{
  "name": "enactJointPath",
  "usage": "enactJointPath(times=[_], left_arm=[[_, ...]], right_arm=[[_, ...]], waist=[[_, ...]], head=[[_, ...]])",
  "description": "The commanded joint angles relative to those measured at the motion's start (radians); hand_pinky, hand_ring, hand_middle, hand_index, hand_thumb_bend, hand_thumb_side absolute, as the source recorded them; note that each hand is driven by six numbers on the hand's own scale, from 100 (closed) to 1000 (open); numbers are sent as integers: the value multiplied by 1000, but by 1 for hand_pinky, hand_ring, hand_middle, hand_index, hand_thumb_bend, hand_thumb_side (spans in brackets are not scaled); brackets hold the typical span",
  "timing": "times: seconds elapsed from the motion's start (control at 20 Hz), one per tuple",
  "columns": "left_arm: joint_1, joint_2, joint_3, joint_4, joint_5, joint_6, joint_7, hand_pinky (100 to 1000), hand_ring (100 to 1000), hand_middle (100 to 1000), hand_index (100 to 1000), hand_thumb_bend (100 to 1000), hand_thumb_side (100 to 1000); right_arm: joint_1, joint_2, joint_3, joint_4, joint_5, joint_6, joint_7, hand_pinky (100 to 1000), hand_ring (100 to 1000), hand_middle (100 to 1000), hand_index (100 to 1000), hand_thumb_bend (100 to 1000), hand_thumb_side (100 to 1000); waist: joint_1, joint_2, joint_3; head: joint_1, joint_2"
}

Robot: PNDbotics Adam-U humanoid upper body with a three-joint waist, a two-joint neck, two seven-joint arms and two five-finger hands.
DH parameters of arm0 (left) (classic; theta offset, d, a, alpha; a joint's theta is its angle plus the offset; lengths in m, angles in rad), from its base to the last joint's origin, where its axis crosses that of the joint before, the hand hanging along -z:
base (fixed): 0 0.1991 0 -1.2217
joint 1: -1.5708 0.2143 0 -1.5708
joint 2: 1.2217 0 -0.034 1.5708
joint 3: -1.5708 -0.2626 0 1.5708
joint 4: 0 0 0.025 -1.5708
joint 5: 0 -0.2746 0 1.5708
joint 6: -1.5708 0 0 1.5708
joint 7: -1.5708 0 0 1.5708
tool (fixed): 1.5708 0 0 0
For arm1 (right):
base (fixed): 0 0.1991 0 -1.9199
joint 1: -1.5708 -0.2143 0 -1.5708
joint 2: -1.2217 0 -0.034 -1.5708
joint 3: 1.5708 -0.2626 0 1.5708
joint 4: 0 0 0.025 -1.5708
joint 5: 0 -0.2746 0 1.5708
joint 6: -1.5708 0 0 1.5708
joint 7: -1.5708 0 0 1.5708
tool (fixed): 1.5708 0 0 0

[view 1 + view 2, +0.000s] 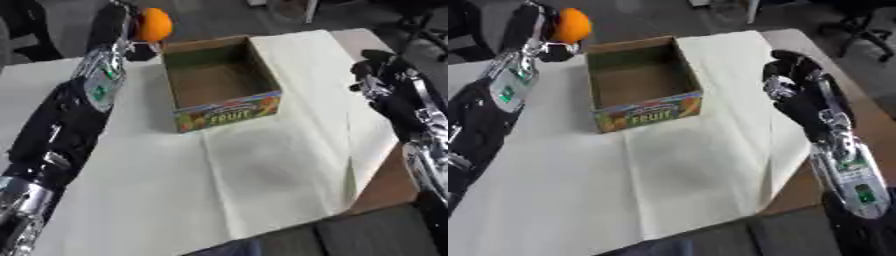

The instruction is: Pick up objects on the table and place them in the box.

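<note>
Your left hand [546,31] is up at the far left of the table, its fingers curled round a round orange fruit [571,25] that it holds in the air, just beyond the far left corner of the open brown cardboard box [220,80]. The fruit sits outside the box, close to that corner and above the level of its rim, against the grey floor behind. The box stands upright on the pale cream cloth [262,165] that covers the brown wooden table [389,187], with a coloured printed band on its near wall that reads FRUIT; what you can see of its inside is bare brown card, in shadow at the far end. Your left arm runs up the left side of both views, black with silver joints and a small green light on the forearm. Your right hand [791,82] hangs over the right edge of the cloth, well apart from the box, holding nothing; its dark fingers look loosely bent, though whether they are spread or drawn together you cannot tell from here.
</note>
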Motion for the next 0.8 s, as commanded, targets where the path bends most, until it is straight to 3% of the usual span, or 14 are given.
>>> enactJointPath(times=[0.05, 0.3, 0.45, 0.5, 0.55, 0.6, 0.8], left_arm=[[-17, -16, -21, -20, -46, -19, -28, 456, 438, 335, 467, 419, 100], [5, -53, -33, 14, -119, -36, -59, 540, 537, 460, 574, 500, 100], [14, -63, -36, 29, -148, -55, -75, 595, 611, 536, 652, 666, 100], [15, -65, -35, 31, -153, -62, -80, 618, 645, 575, 693, 839, 165], [16, -66, -35, 31, -156, -70, -82, 651, 694, 625, 741, 911, 322], [16, -66, -35, 30, -158, -78, -82, 679, 730, 665, 774, 959, 395], [16, -63, -32, 18, -149, -95, -62, 732, 796, 749, 824, 1000, 479]], right_arm=[[-18, -3, 1, -7, -4, -3, 6, 629, 776, 645, 805, 144, 316], [-21, 2, 3, -6, -3, -3, 9, 629, 775, 645, 805, 141, 316], [-20, 2, 2, -6, -3, -3, 9, 629, 775, 645, 805, 142, 317], [-20, 2, 2, -6, -3, -3, 8, 629, 775, 645, 805, 142, 317], [-20, 2, 2, -6, -3, -3, 8, 629, 775, 645, 805, 142, 317], [-21, 2, 2, -5, -3, -3, 8, 629, 775, 645, 805, 142, 317], [-21, 3, 2, -5, -3, -3, 9, 629, 775, 645, 805, 141, 317]], waist=[[-4, -13, -6], [-6, -11, -17], [-6, -10, -19], [-6, -10, -19], [-6, -10, -19], [-6, -10, -18], [-7, -9, -15]], head=[[4, 6], [8, 6], [9, 6], [9, 6], [9, 6], [9, 6], [8, 6]])
